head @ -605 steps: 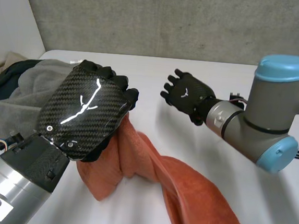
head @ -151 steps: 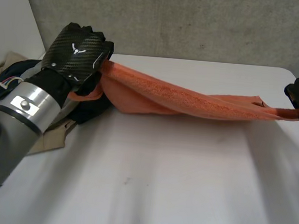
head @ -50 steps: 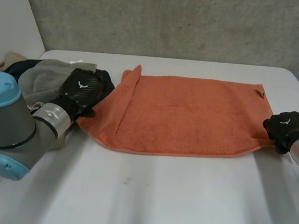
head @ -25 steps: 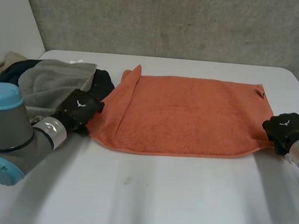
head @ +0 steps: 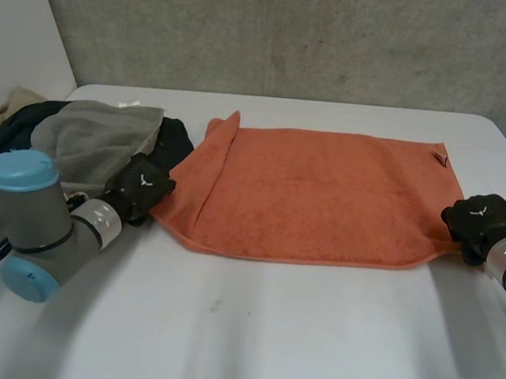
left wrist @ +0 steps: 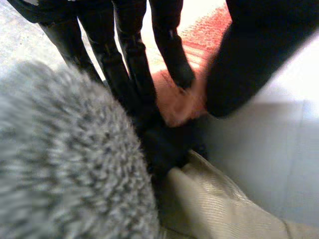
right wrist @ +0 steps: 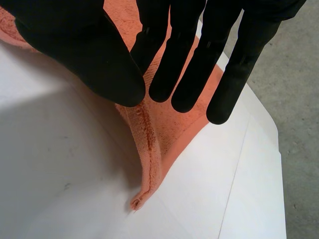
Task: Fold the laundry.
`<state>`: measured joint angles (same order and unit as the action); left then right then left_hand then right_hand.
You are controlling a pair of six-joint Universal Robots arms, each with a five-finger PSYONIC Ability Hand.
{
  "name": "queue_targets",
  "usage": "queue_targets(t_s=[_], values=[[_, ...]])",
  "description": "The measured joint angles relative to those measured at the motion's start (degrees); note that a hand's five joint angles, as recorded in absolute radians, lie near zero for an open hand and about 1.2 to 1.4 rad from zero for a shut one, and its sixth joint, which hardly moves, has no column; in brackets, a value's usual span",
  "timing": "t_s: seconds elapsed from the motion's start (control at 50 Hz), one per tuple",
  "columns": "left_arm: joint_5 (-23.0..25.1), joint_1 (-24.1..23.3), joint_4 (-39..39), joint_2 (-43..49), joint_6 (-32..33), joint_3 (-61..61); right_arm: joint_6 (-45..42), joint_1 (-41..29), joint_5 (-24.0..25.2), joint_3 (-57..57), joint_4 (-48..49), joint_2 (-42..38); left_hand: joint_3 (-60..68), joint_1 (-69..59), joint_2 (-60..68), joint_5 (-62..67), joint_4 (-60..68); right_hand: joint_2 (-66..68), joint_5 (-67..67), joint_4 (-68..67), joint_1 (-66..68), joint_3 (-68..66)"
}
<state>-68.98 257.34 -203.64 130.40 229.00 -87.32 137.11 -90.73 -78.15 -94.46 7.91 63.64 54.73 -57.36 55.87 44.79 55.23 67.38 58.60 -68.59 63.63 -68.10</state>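
An orange towel point(head: 323, 196) lies spread flat on a white desk point(head: 293, 335), its long side running across the view from the head camera. A narrow strip along its left edge is folded over onto itself, and a small tag shows at its far right corner.

The left hand point(head: 142, 187) sits at the towel's near left corner. In its wrist view, the thumb and straight fingers pinch that corner. Just beside this hand is a pile of laundry: a grey fleecy cloth point(head: 98, 136) on top, a dark garment point(head: 176, 138) touching the towel's left edge, and a beige cloth point(head: 8, 102) at the far side. The grey cloth crowds close against the left fingers.

The right hand point(head: 479, 223) sits at the towel's near right corner. Its straight fingers and thumb nip the hem, which stands up in a ridge off the desk. A concrete wall point(head: 293, 33) rises behind the desk.
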Motion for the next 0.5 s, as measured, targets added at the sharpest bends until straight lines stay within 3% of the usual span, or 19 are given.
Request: queue_targets(t_s=[0.02,0.14,0.3,0.36,0.5], values=[[-0.01,-0.08,-0.12,0.70,-0.03,0.64,-0.01,0.04,-0.07,0.02,0.03,0.01,7.84,-7.97,7.91,8.22,8.13,0.00,0.01,0.00,0.00,0.00],[-0.45,-1.06,0.43,-0.33,-1.29,0.97,-0.40,0.43,-0.83,0.63,-0.19,0.48,13.38,-8.93,12.64,11.32,13.38,0.00,0.01,0.00,0.00,0.00],[-2.82,-3.56,6.83,-21.49,-8.68,-10.06,-7.87,3.33,-1.80,1.04,-8.29,9.90,13.40,-8.93,12.70,11.32,13.39,0.00,0.01,0.00,0.00,0.00],[-6.07,-4.13,15.34,-31.02,-9.47,-15.34,-15.28,6.17,-1.88,0.13,-16.58,14.81,13.41,-8.93,12.75,11.32,13.40,0.00,0.01,0.00,0.00,0.00],[-13.37,-5.36,37.44,-40.76,-6.97,-21.60,-30.60,12.74,-2.05,-2.95,-32.85,20.70,13.43,-8.93,12.77,11.32,13.60,0.00,0.01,0.00,0.00,0.00]])
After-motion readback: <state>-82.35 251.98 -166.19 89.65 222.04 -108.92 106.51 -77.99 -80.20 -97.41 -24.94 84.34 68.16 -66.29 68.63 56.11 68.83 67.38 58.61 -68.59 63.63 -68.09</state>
